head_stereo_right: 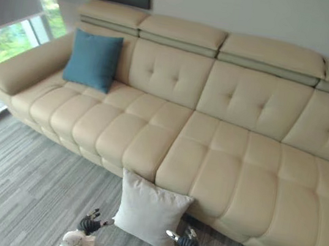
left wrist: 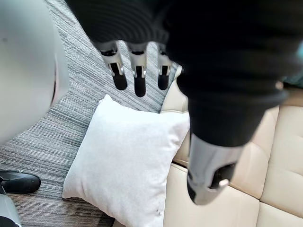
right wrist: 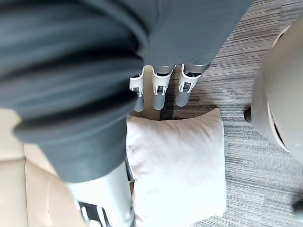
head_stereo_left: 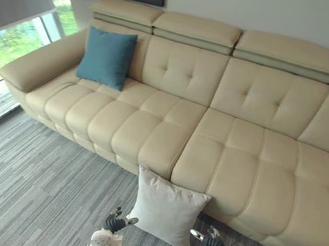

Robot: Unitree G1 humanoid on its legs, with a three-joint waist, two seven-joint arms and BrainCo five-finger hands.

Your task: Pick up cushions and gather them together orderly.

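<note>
Left hand and right hand, straight-fingered, flank white cushion.

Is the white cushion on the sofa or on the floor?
On the floor. The white cushion stands upright there, leaning against the front of the sofa.

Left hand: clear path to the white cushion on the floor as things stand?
Probably yes. The left hand hangs open just beside the white cushion, which leans against the sofa front on the carpet. Nothing lies between them; the right hand flanks the other edge.
</note>
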